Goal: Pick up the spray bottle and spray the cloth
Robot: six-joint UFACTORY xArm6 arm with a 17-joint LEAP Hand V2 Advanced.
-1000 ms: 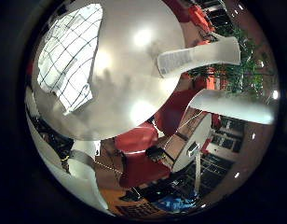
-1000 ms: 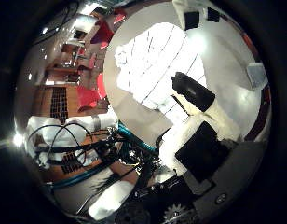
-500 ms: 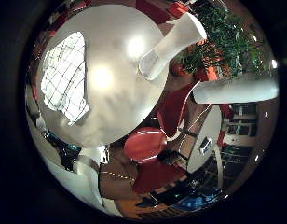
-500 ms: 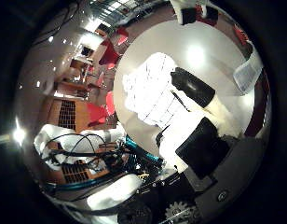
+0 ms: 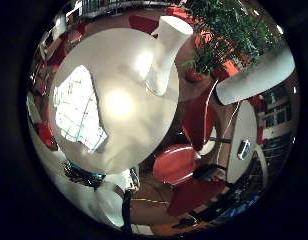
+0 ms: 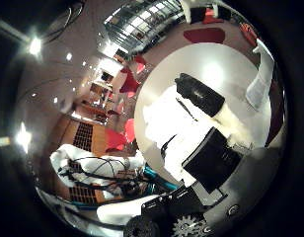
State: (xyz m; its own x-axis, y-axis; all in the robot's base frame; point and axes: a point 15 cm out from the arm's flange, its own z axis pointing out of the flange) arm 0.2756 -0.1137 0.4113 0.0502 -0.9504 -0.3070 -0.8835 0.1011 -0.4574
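Observation:
A white spray bottle (image 5: pixel 165 54) stands upright near the edge of a round white table (image 5: pixel 126 135). A white checked cloth (image 5: pixel 76 112) lies flat on the opposite part of the same table, well apart from the bottle. My hand (image 6: pixel 211 158) hovers above the table, over the cloth's side, and touches neither thing. Its black and white fingers (image 6: pixel 199 94) reach out nearly straight with nothing between them. The bottle (image 6: pixel 259 74) stands beyond the fingertips, at the table's rim.
Red chairs (image 5: pixel 176 162) stand round the table on a brown floor. A potted green plant (image 5: pixel 224 35) is behind the bottle. A second small round table (image 5: pixel 242 142) carries a small device. The arm's base (image 6: pixel 100 165) is on the cloth's side.
Both views have swung and drawn back, so the hand has turned and risen from the table. Bottle and cloth keep their places on it.

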